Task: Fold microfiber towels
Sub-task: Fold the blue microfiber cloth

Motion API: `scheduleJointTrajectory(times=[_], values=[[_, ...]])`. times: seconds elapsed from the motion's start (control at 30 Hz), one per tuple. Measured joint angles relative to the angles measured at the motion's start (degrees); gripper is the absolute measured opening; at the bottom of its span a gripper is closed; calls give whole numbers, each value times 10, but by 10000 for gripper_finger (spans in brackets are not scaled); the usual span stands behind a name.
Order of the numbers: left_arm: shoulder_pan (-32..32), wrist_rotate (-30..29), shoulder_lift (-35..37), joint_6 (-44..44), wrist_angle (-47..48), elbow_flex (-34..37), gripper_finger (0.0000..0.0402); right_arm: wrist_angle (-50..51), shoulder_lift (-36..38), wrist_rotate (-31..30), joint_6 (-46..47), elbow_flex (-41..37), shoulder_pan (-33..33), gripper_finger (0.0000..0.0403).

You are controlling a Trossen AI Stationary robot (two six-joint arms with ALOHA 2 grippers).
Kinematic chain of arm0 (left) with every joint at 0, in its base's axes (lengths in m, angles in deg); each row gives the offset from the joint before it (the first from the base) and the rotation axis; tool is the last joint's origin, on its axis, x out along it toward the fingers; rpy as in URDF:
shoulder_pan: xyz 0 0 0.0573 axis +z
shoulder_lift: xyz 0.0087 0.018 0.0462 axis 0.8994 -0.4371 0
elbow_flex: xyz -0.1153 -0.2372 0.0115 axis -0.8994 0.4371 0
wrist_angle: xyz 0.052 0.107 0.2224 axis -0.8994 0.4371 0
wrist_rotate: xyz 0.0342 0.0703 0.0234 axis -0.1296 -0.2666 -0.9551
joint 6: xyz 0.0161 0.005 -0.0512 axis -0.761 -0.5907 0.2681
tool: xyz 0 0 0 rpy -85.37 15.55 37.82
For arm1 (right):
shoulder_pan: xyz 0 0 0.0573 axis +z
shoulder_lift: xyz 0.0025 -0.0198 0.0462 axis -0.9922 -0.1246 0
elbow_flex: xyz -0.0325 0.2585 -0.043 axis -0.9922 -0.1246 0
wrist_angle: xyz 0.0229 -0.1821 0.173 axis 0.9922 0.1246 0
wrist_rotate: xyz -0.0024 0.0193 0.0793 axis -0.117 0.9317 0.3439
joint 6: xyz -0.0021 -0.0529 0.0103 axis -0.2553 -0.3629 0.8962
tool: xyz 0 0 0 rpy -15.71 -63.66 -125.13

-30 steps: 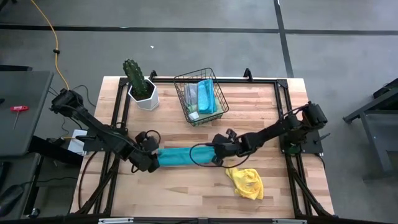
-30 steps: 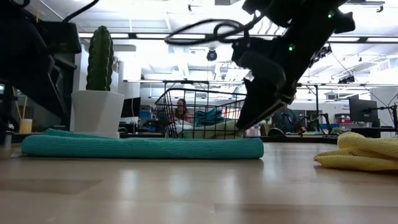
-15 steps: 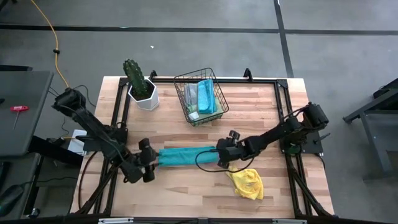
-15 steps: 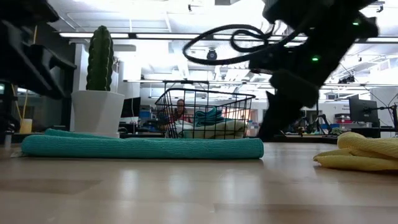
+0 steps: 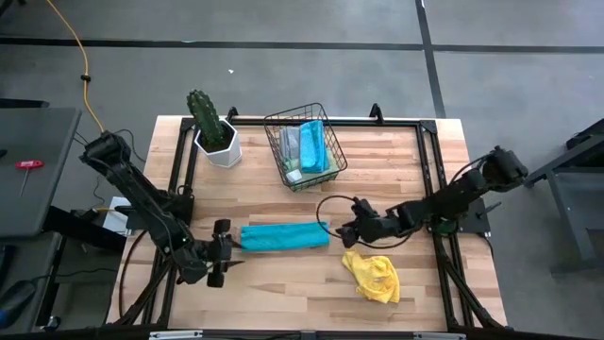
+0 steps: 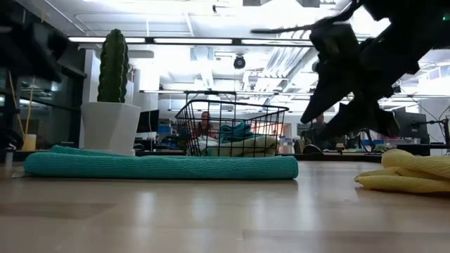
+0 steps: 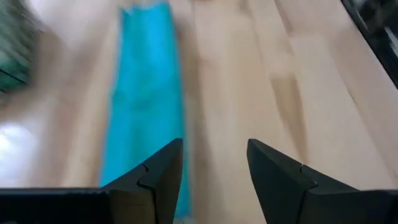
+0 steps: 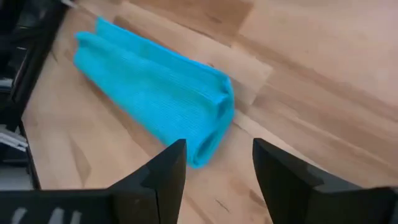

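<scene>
The folded teal towel [image 5: 284, 236] lies flat mid-worktop [image 5: 406, 161], the left gripper [image 5: 222, 257] just off one end and the right gripper [image 5: 351, 229] off the other, both with jaws apart and empty, a crumpled yellow towel [image 5: 374, 276] nearby.

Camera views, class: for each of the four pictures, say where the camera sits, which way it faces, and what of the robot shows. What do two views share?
High view: overhead, straight down; both arms, left gripper, right gripper.
Low view: table height, level across the table; both arms, cactus, wire basket.
Left wrist view: past open fingers along the teal towel.
Right wrist view: past open fingers at the towel's end.
Shared: all four show the teal towel.
</scene>
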State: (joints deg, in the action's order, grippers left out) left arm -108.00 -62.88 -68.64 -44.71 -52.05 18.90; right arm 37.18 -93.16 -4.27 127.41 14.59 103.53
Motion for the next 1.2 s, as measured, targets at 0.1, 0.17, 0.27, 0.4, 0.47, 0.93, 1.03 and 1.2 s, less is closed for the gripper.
scheduleJointTrajectory(times=[0.1,0.17,0.27,0.4,0.47,0.93,1.03,1.2], values=[[0,-39,10,-19,-22,0,170,-23,-16,38,11,-5,-17,177],[-5,-45,10,-30,-37,0,170,-23,-33,49,12,0,-25,177],[-14,-47,8,-37,-46,0,170,-34,-74,74,12,16,-38,177],[-17,-47,11,-35,-49,0,170,-60,-125,102,13,38,-45,177],[-16,-46,11,-35,-58,0,170,-78,-147,102,21,49,-46,177],[-16,-44,13,-39,-53,0,170,-124,-208,97,36,86,-46,177],[-16,-45,13,-39,-50,0,170,-117,-210,83,34,86,-45,177],[-16,-45,13,-33,-46,0,170,-107,-211,75,7,86,-45,149]])
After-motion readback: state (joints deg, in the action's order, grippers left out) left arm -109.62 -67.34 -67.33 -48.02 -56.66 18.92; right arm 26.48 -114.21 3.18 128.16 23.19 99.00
